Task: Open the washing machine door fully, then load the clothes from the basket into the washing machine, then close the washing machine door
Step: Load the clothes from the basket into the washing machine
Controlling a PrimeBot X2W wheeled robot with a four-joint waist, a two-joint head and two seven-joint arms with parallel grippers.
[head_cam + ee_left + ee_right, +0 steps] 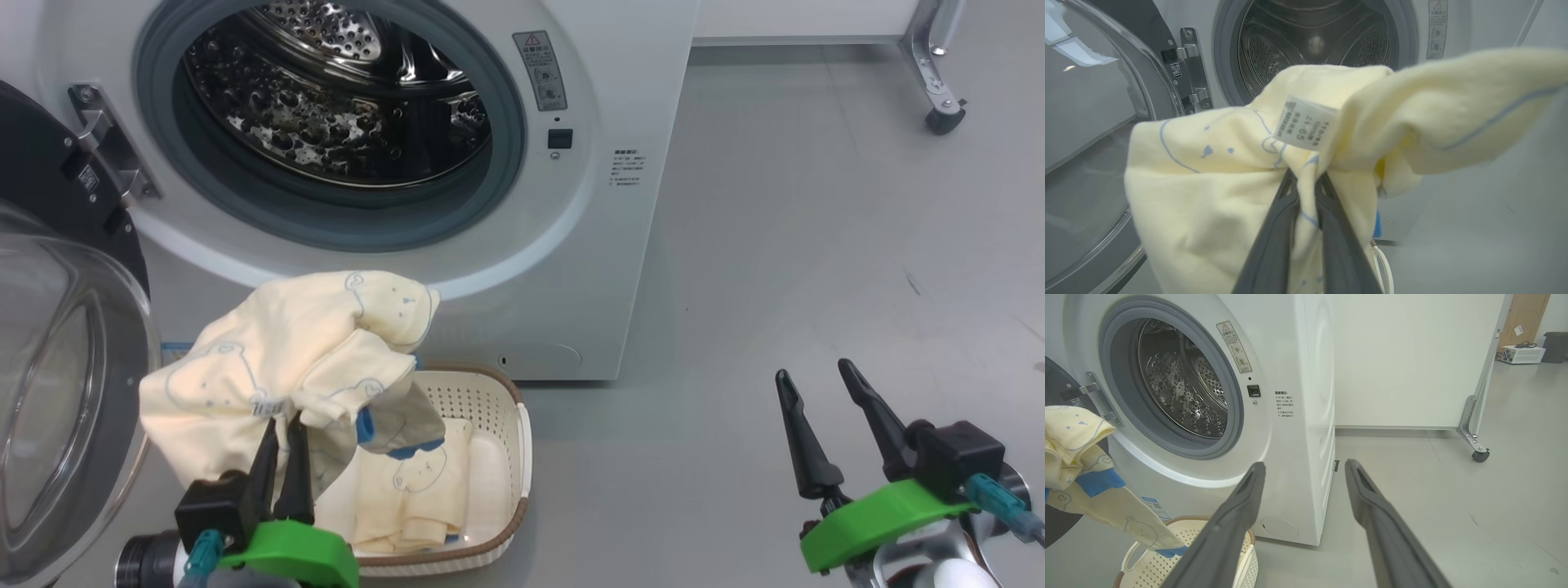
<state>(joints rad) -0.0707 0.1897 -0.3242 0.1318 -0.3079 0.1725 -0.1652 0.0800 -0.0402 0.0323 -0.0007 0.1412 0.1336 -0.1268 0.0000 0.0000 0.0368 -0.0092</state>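
**Tally: one washer, one basket, two tools**

There is one washing machine (571, 269), with one steel drum (326, 122) and one washing machine door (49, 343) hung on one metal hinge (106, 139). One basket (522, 457) stands on the floor. The clothes (277, 359) come to at least two pale yellow pieces: one raised above the basket and one folded garment (424, 490) inside it. Whether more lie beneath cannot be told. One white tag (1304, 128) shows on the raised piece.

Two tools are counted, the left tool (284, 425) and the right tool (815, 371), each with two dark fingers. The washer's front carries three labels: one warning label (540, 72), one text label (627, 167) and one blue sticker (1153, 504). One caster (944, 121) stands at the far right.
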